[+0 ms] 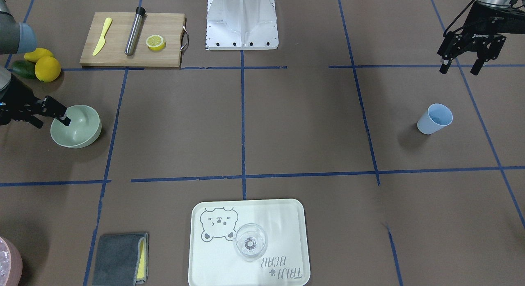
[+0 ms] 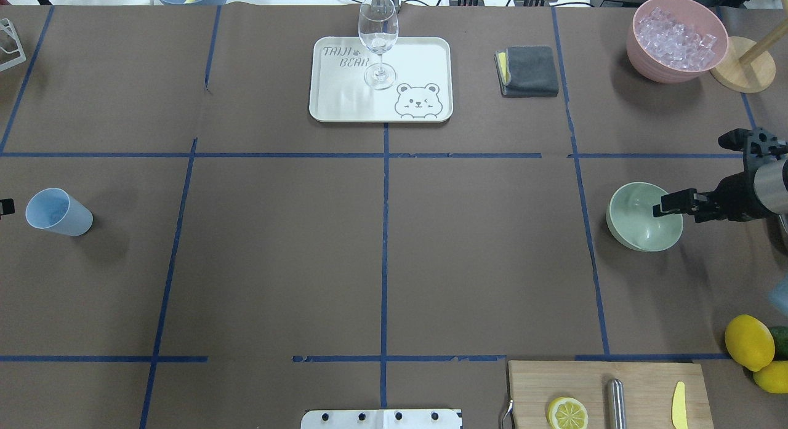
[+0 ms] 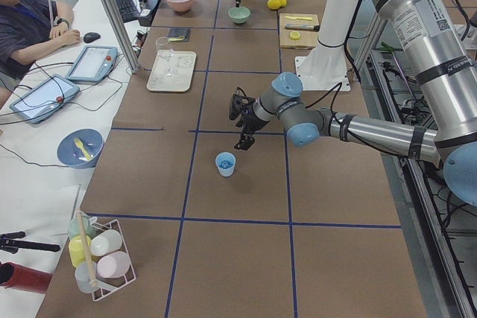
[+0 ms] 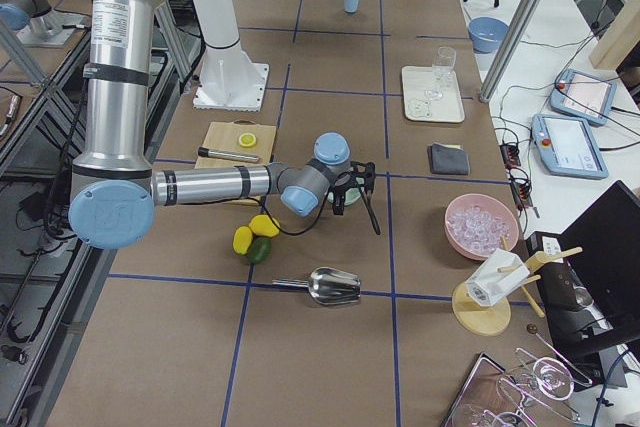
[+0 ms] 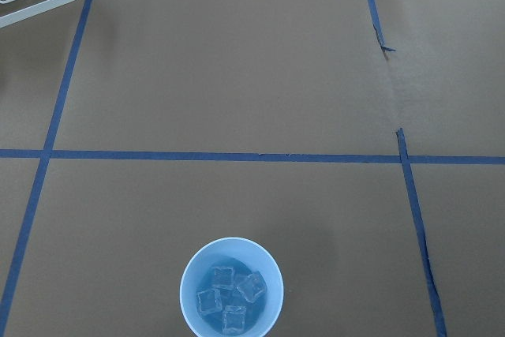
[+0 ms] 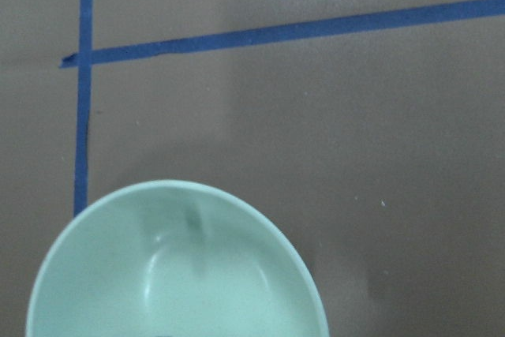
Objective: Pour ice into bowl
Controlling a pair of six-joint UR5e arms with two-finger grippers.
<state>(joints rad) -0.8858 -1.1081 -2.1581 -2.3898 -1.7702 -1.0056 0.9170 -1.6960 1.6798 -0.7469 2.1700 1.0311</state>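
Note:
The pale mint-green bowl (image 1: 78,128) stands at the table's right side, also in the overhead view (image 2: 640,223) and the right wrist view (image 6: 173,274); it holds nothing. My right gripper (image 1: 52,122) is open at its rim, with one finger (image 2: 671,204) over the inside and the other outside. The ice (image 5: 229,296) is a few clear cubes in the blue cup (image 1: 434,118), which stands upright on the left side (image 2: 58,212). My left gripper (image 1: 459,67) is open and empty, hovering above and behind the cup, apart from it.
A pink bowl of ice cubes (image 2: 677,38) is at the far right. A grey cloth (image 2: 528,71) lies near a white tray (image 2: 332,103) with a wine glass (image 2: 378,41). A cutting board (image 1: 131,40) carries a half lemon, knife and metal rod. Lemons (image 1: 46,67) lie near the bowl.

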